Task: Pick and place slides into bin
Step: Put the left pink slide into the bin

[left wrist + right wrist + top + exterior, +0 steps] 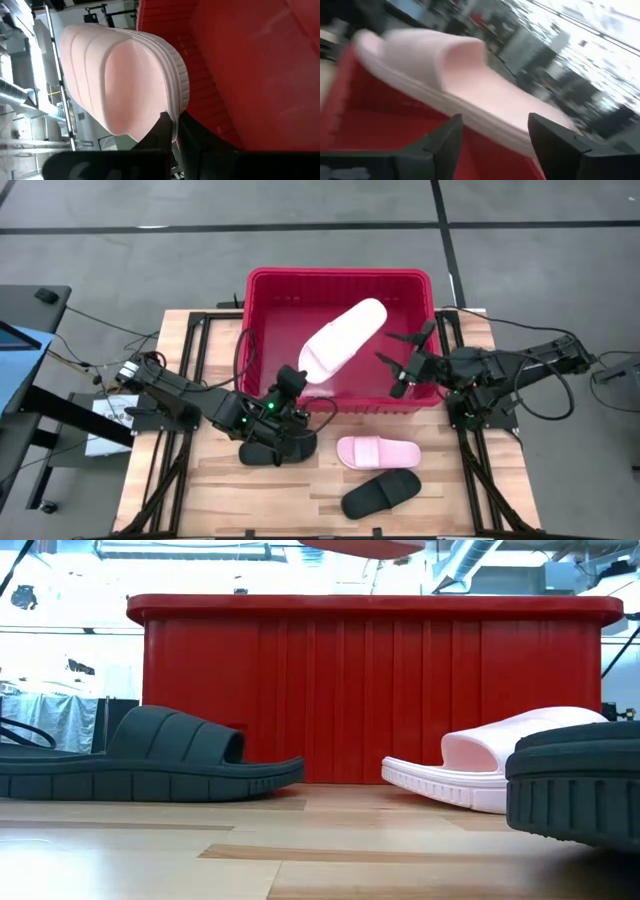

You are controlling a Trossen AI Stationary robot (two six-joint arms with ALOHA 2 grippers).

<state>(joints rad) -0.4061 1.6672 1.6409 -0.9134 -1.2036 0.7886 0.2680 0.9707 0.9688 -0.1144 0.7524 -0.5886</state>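
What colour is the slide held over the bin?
Pale pink slide; the left gripper holds it, clearest in the high view.

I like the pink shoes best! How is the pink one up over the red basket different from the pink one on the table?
The lifted pink slide is pinched at one end by the left gripper and hangs tilted over the bin; the pink slide on the table lies flat on the wood, untouched. The lifted one shows its top side from above; the table one shows its strap upward too. Both are pale pink with one wide strap.
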